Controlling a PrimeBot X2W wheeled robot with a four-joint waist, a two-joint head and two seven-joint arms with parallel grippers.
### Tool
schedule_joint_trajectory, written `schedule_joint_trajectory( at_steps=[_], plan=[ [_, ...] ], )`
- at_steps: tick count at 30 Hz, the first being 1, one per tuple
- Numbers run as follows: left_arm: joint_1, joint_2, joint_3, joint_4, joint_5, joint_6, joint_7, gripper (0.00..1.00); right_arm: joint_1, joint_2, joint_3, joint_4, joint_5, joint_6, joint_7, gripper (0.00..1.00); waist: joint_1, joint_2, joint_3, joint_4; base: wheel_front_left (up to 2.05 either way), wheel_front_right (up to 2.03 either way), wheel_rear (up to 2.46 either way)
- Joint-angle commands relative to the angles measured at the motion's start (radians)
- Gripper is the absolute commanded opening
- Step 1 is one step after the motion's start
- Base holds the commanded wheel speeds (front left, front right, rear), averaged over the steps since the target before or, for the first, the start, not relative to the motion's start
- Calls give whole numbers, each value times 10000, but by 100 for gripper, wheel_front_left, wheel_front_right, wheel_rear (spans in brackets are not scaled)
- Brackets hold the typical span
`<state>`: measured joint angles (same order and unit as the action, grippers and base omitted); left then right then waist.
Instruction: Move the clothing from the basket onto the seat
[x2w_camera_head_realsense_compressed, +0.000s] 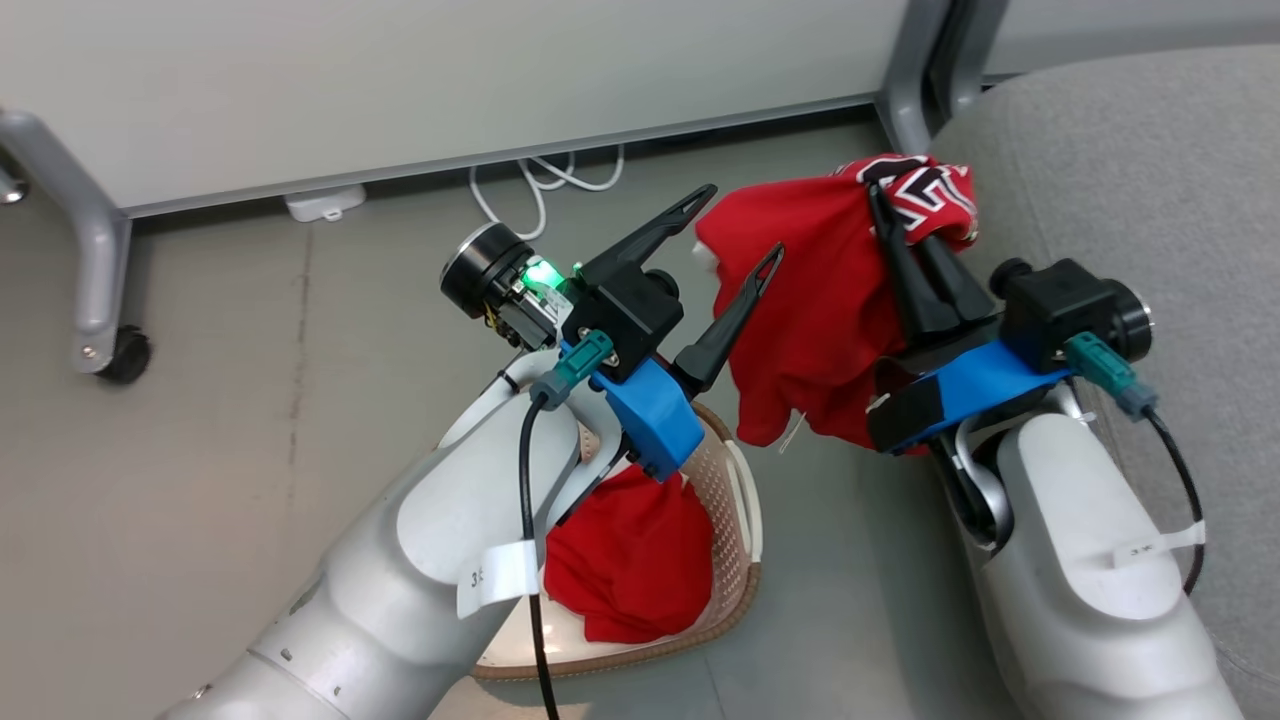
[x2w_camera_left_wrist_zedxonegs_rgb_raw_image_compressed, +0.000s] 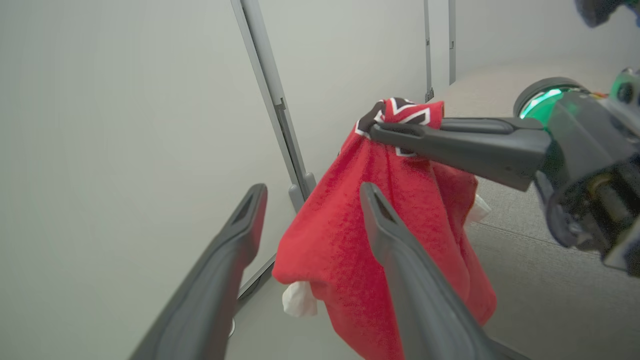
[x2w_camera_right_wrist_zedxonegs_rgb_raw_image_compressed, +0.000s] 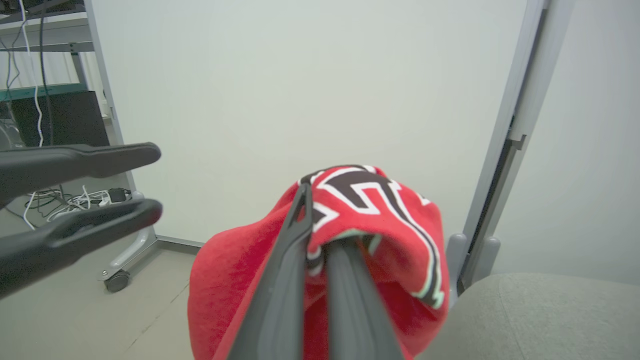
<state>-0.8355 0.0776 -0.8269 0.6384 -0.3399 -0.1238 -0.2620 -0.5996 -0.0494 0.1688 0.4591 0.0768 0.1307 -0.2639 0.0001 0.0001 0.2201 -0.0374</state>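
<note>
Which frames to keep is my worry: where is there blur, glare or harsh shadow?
Head view: even light, sharp throughout, no harsh shadow. Left wrist view: left fingers soft up close, jersey sharp, green light blooming. Right wrist view: flat light, right fingers blurred, jersey lettering crisp.

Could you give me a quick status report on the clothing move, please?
Left tool open, empty. Right tool shut on jersey, hanging just short of seat. Second red garment in basket. Nothing seen between jersey and seat.
</note>
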Motion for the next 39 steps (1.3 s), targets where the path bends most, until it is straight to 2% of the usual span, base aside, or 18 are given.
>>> schedule_joint_trajectory(
  at_steps=[1, 10, 23, 34, 39],
  plan=[
    [183, 69, 1, -78, 66, -18, -43, 100, 175, -18, -210, -166, -163, 1, -12, 0, -1, -1, 218, -315, 0, 0, 0],
    [578, 136, -198, -515, 218, -66, -37, 100, 710, -17, -1544, -1048, -768, 1, -12, 0, -1, -1, 614, -1325, 0, 0, 0],
    [906, 205, -931, -650, 260, -68, -39, 100, 1847, -10, -2816, -2000, -583, 1, -10, 0, -1, -1, 857, -2835, 0, 0, 0],
    [877, 243, -1259, -614, 79, -72, -39, 100, 2324, -14, -3029, -2316, -399, 1, -10, 0, -1, -1, 905, -3204, 0, 0, 0],
    [743, 327, -1171, -665, 130, -73, -39, 100, 1990, -15, -3139, -2438, -336, 1, -12, 0, -1, -1, 1014, -3197, 0, 0, 0]
  ],
)
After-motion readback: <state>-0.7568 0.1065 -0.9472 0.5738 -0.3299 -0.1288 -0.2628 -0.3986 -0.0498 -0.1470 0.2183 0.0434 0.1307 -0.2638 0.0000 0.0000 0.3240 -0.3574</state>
